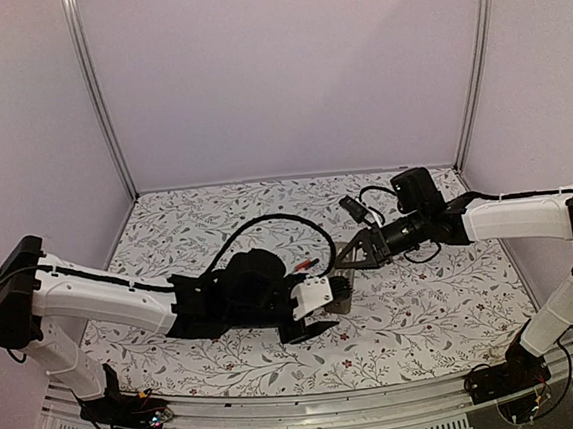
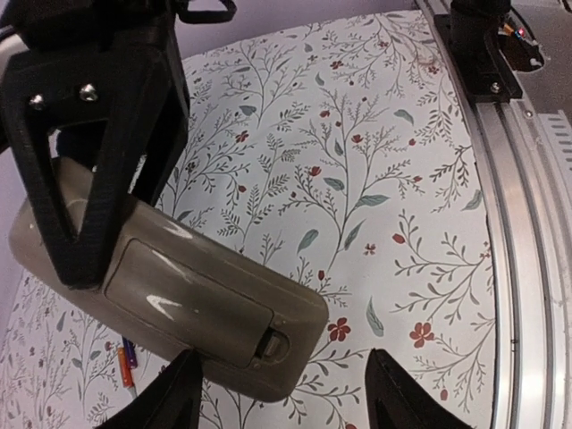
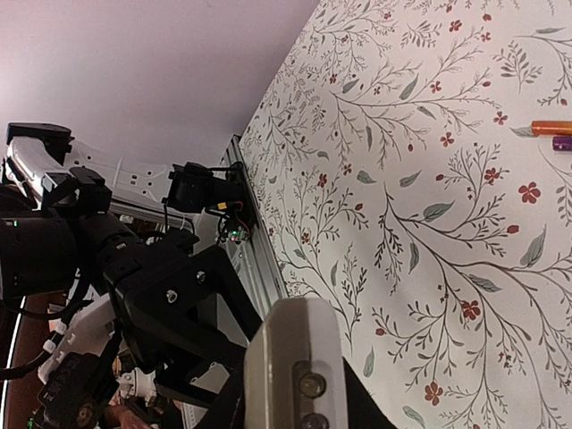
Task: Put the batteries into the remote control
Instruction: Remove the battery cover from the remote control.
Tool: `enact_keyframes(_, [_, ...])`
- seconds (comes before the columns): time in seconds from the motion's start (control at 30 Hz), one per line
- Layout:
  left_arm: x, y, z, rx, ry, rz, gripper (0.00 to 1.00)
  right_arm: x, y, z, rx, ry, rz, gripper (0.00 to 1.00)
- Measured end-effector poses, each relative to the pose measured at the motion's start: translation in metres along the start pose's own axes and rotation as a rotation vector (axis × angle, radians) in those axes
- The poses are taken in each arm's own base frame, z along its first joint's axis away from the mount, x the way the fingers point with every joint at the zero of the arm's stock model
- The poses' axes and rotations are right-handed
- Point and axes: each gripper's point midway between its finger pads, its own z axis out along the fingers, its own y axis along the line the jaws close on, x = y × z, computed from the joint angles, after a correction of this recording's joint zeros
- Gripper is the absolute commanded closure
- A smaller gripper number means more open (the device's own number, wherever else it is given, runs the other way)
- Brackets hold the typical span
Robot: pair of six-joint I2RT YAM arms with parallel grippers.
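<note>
Remote control [image 2: 197, 304] clamped at one end by right gripper [image 1: 349, 259]; long axis points into left gripper [image 2: 284, 362], jaws parted, straddling its latch end, not yet clenched.

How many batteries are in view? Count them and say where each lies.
2. An orange battery and a purple battery lie side by side on the table, apart from the remote control. Others may be hidden inside it.
</note>
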Motion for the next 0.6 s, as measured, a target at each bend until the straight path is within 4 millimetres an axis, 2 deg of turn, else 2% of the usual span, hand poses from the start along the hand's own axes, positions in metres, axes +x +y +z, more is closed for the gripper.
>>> enact_keyframes(0.1, [-0.003, -0.009, 0.001, 0.037, -0.014, 0.005, 0.39, -0.005, 0.002, 0.000, -0.008, -0.016, -0.009, 0.70])
enact_keyframes(0.27, [-0.004, -0.016, 0.003, 0.061, -0.023, 0.012, 0.39, -0.012, 0.002, 0.000, 0.002, -0.046, -0.018, 0.92])
enact_keyframes(0.33, [-0.006, -0.013, 0.003, 0.048, -0.030, 0.011, 0.35, -0.013, 0.000, -0.001, 0.006, -0.051, -0.015, 0.99])
enact_keyframes(0.43, [-0.006, -0.008, 0.000, 0.016, -0.039, 0.010, 0.28, -0.015, 0.000, -0.001, 0.010, -0.059, -0.020, 1.00])
enact_keyframes(0.6, [-0.002, 0.003, -0.022, -0.057, -0.063, 0.043, 0.29, -0.016, 0.001, 0.000, -0.002, -0.060, -0.020, 1.00])
